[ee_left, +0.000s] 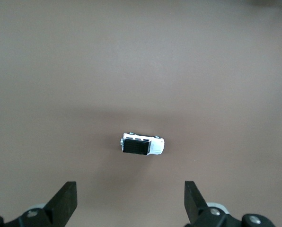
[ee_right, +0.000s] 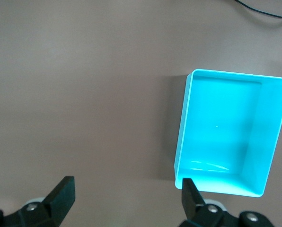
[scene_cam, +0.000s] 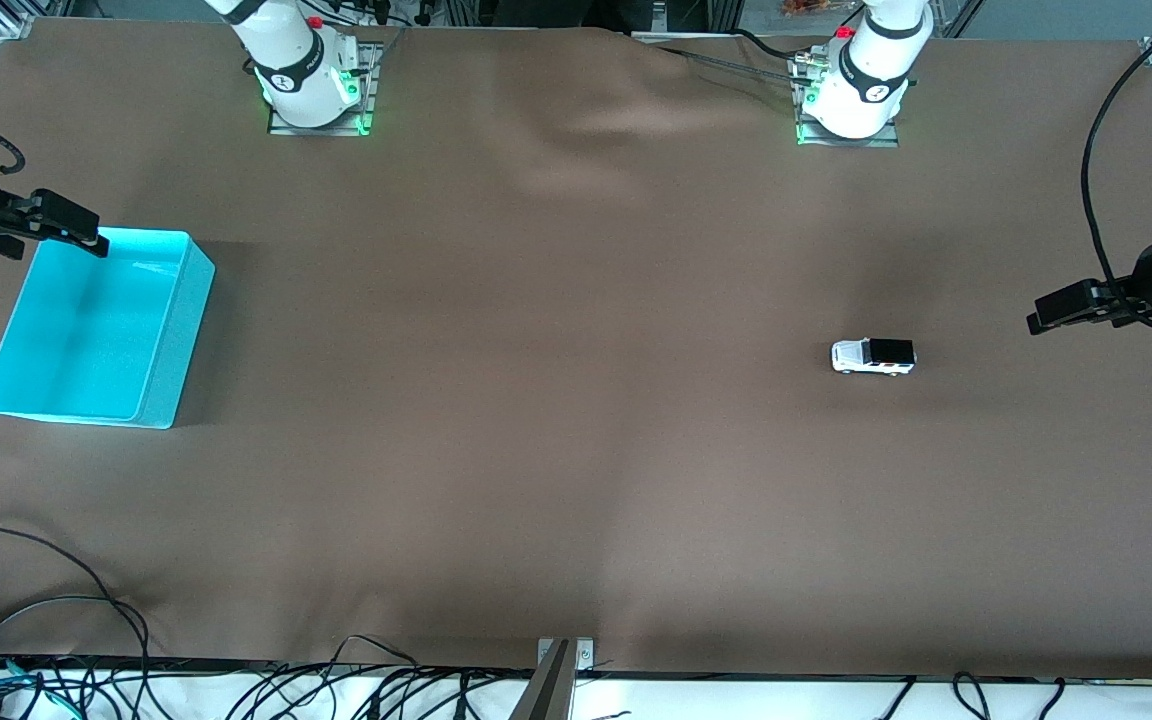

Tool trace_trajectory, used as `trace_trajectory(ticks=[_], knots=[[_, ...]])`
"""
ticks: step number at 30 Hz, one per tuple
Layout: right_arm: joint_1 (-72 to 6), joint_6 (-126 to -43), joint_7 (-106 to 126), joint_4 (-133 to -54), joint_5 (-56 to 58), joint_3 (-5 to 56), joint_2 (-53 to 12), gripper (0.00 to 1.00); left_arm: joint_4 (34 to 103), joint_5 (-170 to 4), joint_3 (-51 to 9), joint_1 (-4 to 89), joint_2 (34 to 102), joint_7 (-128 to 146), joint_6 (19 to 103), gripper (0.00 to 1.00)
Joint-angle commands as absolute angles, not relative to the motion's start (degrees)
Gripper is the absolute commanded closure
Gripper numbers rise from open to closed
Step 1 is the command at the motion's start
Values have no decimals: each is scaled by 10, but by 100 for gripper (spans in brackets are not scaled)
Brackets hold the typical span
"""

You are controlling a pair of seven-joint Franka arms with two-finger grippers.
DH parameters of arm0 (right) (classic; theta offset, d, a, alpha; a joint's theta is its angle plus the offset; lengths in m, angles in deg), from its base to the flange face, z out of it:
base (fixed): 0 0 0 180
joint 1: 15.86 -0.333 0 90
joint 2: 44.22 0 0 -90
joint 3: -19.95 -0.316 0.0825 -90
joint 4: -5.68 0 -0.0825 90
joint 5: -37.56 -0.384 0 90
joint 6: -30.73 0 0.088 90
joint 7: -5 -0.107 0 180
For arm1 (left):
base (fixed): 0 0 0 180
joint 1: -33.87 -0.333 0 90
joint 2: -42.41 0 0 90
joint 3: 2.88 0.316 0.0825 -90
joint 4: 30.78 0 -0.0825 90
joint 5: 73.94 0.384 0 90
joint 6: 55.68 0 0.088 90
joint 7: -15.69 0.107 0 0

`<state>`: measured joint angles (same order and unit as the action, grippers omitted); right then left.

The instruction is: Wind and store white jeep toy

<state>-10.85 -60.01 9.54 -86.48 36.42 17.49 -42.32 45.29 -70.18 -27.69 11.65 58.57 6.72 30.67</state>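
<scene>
Overhead, from the front camera, the white jeep toy point(scene_cam: 873, 356) sits on its wheels on the brown tabletop point(scene_cam: 536, 400), toward the left arm's end and well apart from every edge. The left gripper point(scene_cam: 1041, 318) hangs over the tabletop at that end, fingers spread wide and holding nothing. At the right arm's end, the cyan bin point(scene_cam: 181, 330) stands empty, and the right gripper point(scene_cam: 91, 232) hovers over its corner farthest from the camera, also wide open and empty.

Seen from the left wrist, the jeep point(ee_left: 142, 144) lies on bare cloth between the two open fingers point(ee_left: 65, 203) but well clear of them. It looks light, hard and stiff, probably smooth plastic that could slip or roll on its wheels, so a pinch across the flat sides of the body seems the safest hold.

Seen from the right wrist, the bin point(ee_right: 183, 127) is open-topped with nothing inside, and the fingers point(ee_right: 63, 196) stand wide apart. Bare tabletop runs between jeep and bin, so there is ample room for rolling and carrying.
</scene>
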Motion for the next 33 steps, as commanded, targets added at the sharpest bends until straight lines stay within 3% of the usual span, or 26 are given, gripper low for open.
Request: trace_trajectory(ticks=[1, 33], knots=[[-106, -591, 90, -855, 374, 171, -423, 0, 451, -705, -276, 115, 584, 81, 298, 0], [-105, -605, 89, -851, 372, 171, -419, 0, 455, -706, -276, 115, 576, 81, 298, 0]])
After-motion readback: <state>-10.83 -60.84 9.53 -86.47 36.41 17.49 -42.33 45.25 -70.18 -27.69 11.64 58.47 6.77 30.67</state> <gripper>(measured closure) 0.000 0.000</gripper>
